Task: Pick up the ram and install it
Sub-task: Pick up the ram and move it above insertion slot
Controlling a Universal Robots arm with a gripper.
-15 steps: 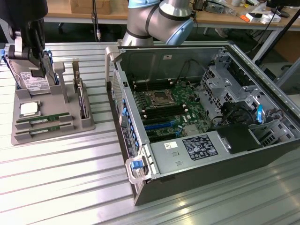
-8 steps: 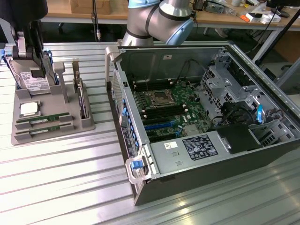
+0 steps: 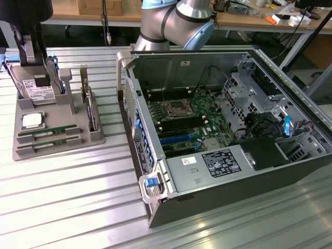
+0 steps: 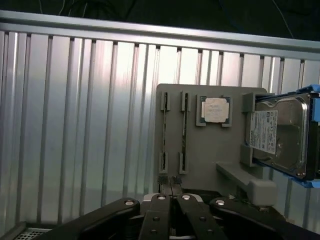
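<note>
Two ram sticks [image 3: 44,134] lie side by side in slots at the front of a grey holder tray [image 3: 57,127] on the exterior view's left. The wrist view sees them edge-on as two thin strips [image 4: 165,131]. My gripper [image 3: 32,58] hangs above the back of that tray, over the hard drive. Its fingertips [image 4: 172,186] are pressed together with nothing between them, so it is shut and empty, clear of the sticks. The open computer case [image 3: 223,129] lies to the right, with the motherboard's memory slots [image 3: 179,124] exposed.
The tray also carries a square silver CPU [image 3: 32,121] and a silver hard drive [image 3: 36,88] standing in a blue bracket. A ribbed metal table [image 3: 78,197] lies under everything. The arm's elbow [image 3: 176,23] rises behind the case. A cluttered bench runs along the back.
</note>
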